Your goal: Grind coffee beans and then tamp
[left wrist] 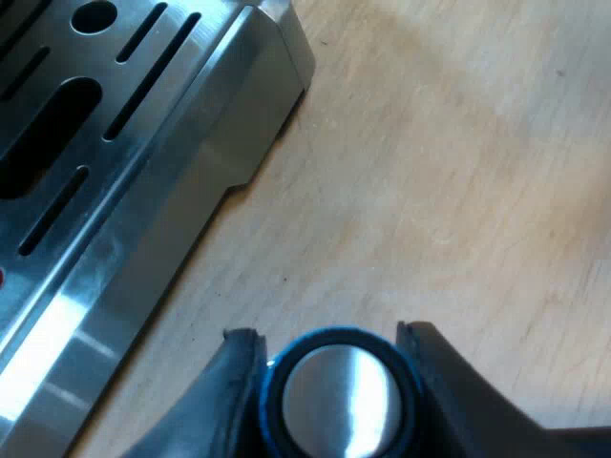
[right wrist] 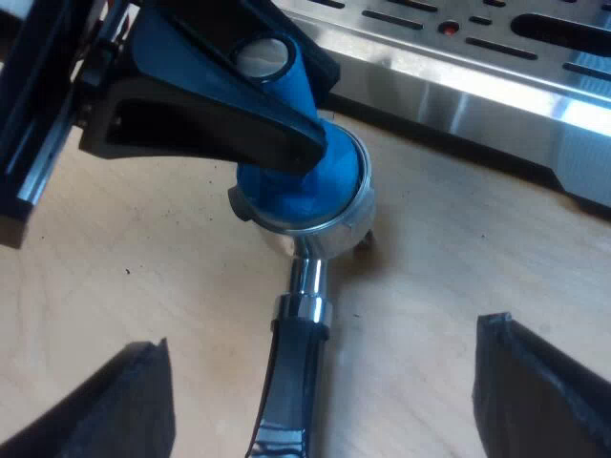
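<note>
Left gripper point(left wrist: 327, 336) clamped on the blue tamper point(left wrist: 339, 401), pointing down. Right gripper point(right wrist: 325, 377) fingers spread wide apart, also facing down.

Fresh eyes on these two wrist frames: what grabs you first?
The blue tamper, gripped by the left tool, sits in the basket of the metal holder on the wooden table. The holder's dark handle runs out between the wide-open fingers of the right tool, which do not touch it. Just beyond the holder lies the espresso machine's slotted steel tray.

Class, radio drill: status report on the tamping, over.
Left gripper shut on blue tamper, seated in metal holder. Right gripper open at holder's handle. Nothing in the way.
</note>
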Available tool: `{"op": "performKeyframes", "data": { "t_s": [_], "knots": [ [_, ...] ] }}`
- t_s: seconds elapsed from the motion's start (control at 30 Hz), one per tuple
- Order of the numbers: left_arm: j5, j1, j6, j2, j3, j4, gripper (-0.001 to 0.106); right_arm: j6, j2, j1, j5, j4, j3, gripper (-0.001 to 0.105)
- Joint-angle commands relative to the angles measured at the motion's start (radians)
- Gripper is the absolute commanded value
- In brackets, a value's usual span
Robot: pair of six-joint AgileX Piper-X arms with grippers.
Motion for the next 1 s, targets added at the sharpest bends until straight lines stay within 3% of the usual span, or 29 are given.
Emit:
{"op": "performKeyframes", "data": {
  "t_s": [0.03,1.0],
  "knots": [
    [0.006,0.000,0.007,0.012,-0.002,-0.004,0.019,-0.013,-0.003,-0.004,0.007,-0.005,-0.002,0.066],
    [0.006,0.000,0.007,0.114,0.008,0.053,0.019,-0.013,-0.003,-0.004,0.007,-0.005,-0.002,0.066]
  ]
}}
